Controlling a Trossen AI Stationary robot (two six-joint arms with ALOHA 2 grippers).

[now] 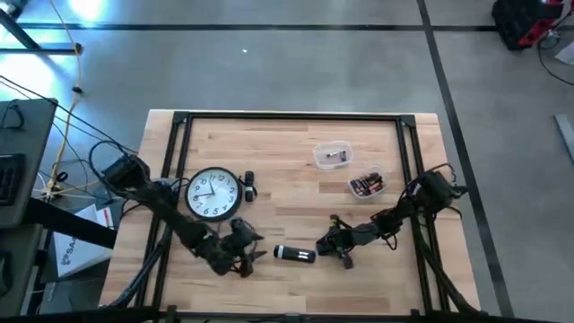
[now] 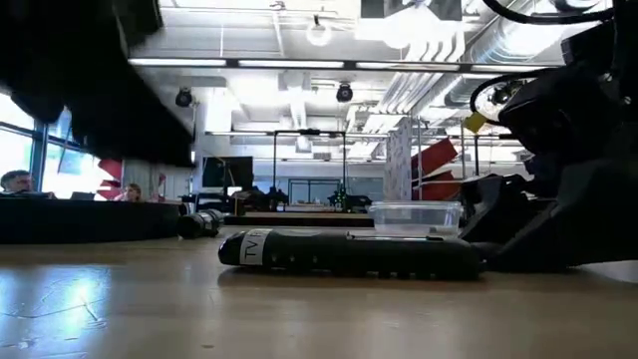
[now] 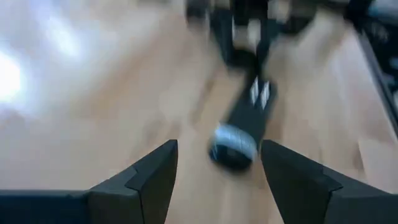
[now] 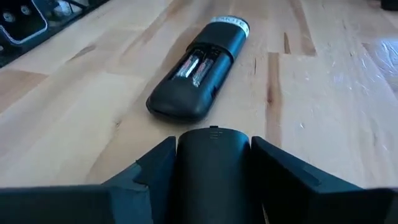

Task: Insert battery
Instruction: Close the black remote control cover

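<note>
The remote (image 4: 198, 72) is lying on the bench (image 1: 296, 144), two batteries (image 4: 195, 64) showing in its uncovered bay. Just beside one end, the right gripper (image 4: 213, 171) is clenching the cover (image 4: 213, 163). Facing the other end, the left gripper's (image 3: 217, 168) fingers (image 3: 152, 177) are standing released.

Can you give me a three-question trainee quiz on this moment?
1. True or false: the remote lies on the table with its battery bay uncovered and batteries showing inside.
2. What does the right pincer hold? A) a clock B) the remote's battery cover C) a loose battery
3. Fill in: in the high view the clock lies nearest the ____ arm.

Key:
1. True.
2. B, the battery cover sits between its fingers, just short of the remote.
3. Left. The left pincer is open and faces the remote's other end.
</note>
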